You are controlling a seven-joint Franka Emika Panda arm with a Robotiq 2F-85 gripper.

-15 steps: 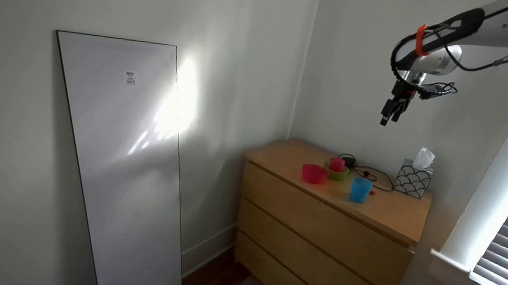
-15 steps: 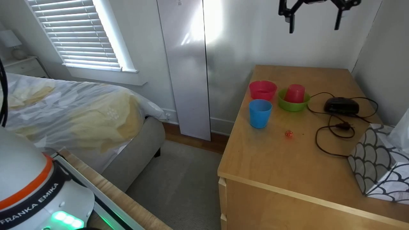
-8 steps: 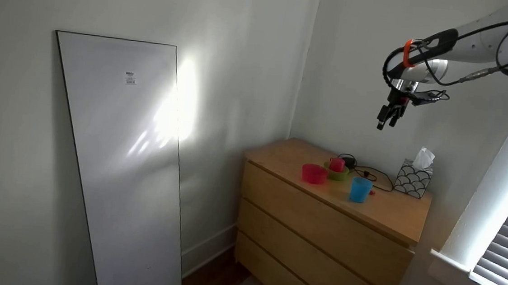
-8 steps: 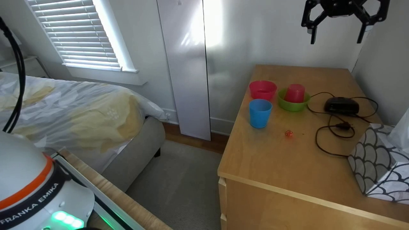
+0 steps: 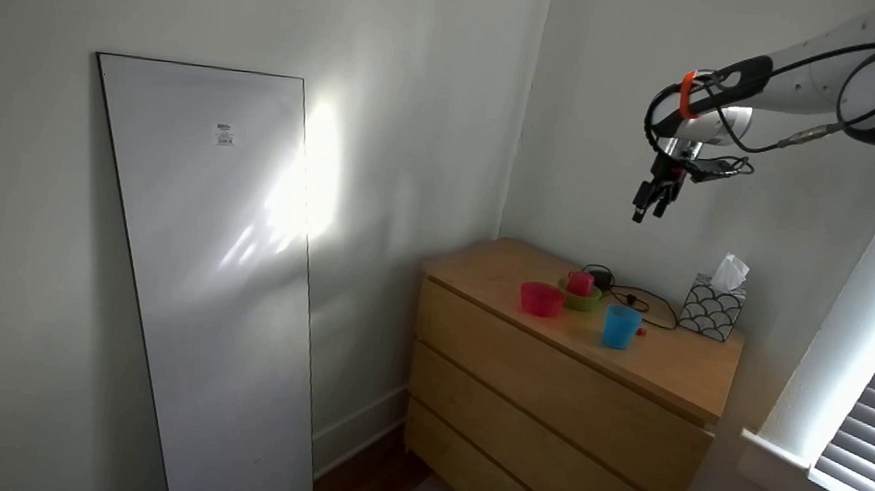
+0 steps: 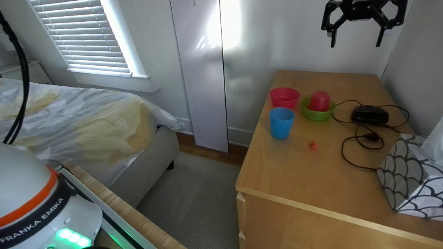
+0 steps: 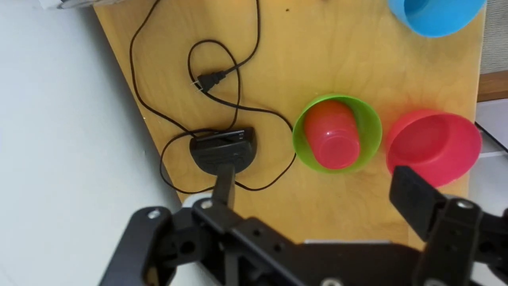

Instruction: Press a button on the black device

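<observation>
My tool (image 6: 356,44) hangs high over the table (image 6: 294,173), pointing down, its fingers (image 6: 333,38) spread wide with nothing between them. I take this height as room to line up before descending; a press needs no grip, so bringing the fingers together would probably give me one firmer tip.

Past one finger, in the wrist view, the black device (image 7: 224,153) sits on the table near the wall (image 7: 59,119), well below me and untouched, so the press is not yet made. I cannot make out its button. Black cord (image 7: 258,28) loops around it, and a plug (image 7: 211,80) lies loose. A sideways push could slide the device, so straight down seems best.

Apart from it stands the green bowl (image 7: 370,131), holding a red cup (image 7: 334,131) base up, perhaps nested to save room. The pink bowl (image 7: 432,139) is just beside; farther out are the blue cup (image 6: 282,125) and tissue box (image 6: 403,173).
</observation>
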